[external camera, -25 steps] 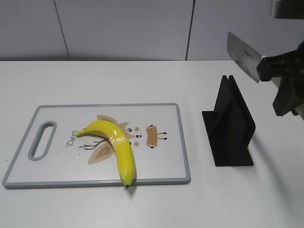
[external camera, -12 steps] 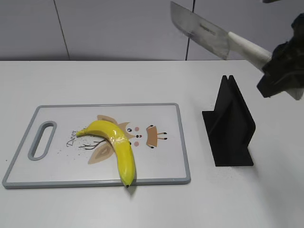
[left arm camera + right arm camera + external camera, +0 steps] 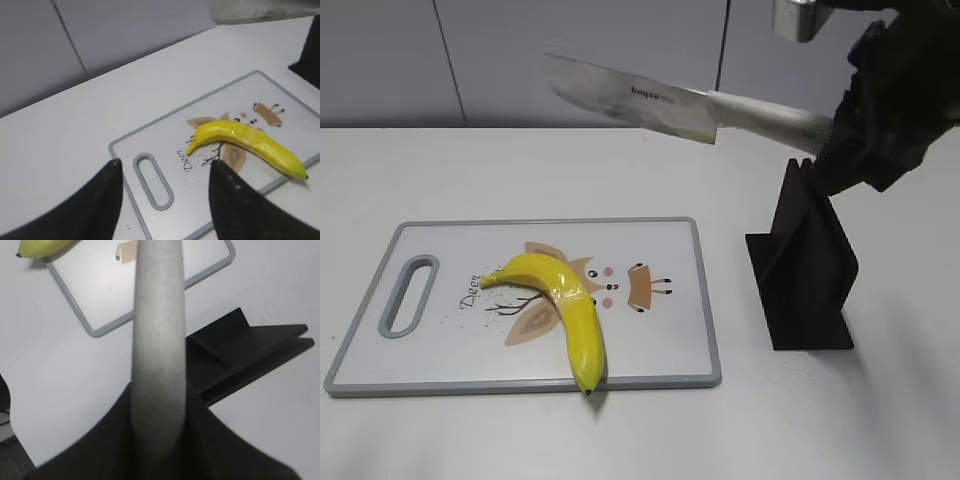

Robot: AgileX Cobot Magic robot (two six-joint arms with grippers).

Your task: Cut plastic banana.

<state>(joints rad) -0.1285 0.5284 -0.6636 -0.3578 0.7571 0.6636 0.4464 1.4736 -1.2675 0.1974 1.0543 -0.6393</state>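
The yellow plastic banana [image 3: 565,305] lies curved on the white cutting board [image 3: 660,340], its dark tip over the near edge. It also shows in the left wrist view [image 3: 250,145] and at the top corner of the right wrist view [image 3: 42,247]. My right gripper [image 3: 840,140] is shut on the pale handle [image 3: 157,350] of a cleaver [image 3: 630,98]; the blade points left, high above the board's far edge. My left gripper [image 3: 162,172] is open and empty, off to the left of the board; it is out of the exterior view.
A black knife stand [image 3: 805,265] sits on the white table right of the board, under my right arm; it also shows in the right wrist view [image 3: 240,360]. A grey panelled wall [image 3: 570,60] runs behind the table.
My right gripper has swung the cleaver to the left, from beside the stand to level above the board's far side. The banana and board have not moved.
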